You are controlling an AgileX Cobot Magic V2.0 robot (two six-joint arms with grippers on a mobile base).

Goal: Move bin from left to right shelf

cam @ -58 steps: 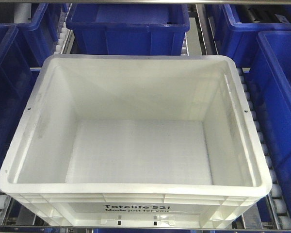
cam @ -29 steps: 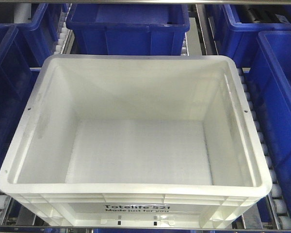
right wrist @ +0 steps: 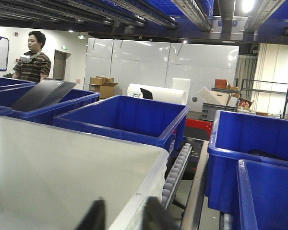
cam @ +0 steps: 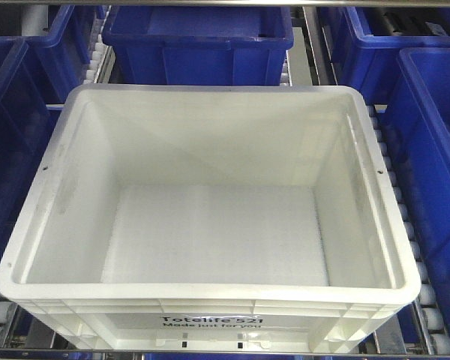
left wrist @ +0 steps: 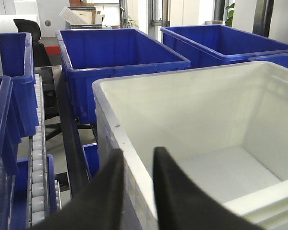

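Observation:
The bin (cam: 210,94), a large white crate with black print on its front, sits empty on the roller lane in the middle of the front view. Neither gripper shows in that view. In the left wrist view my left gripper (left wrist: 138,152) is in front of the bin, not on its rim, and holds nothing. In the right wrist view my right gripper (right wrist: 126,203) is in front of the bin the same way.
Dark blue crates surround the bin: one behind (cam: 199,41), one at the left (cam: 7,150), one at the right (cam: 435,150). Roller tracks (cam: 401,217) run along both sides. A person (right wrist: 33,62) stands far behind the shelf.

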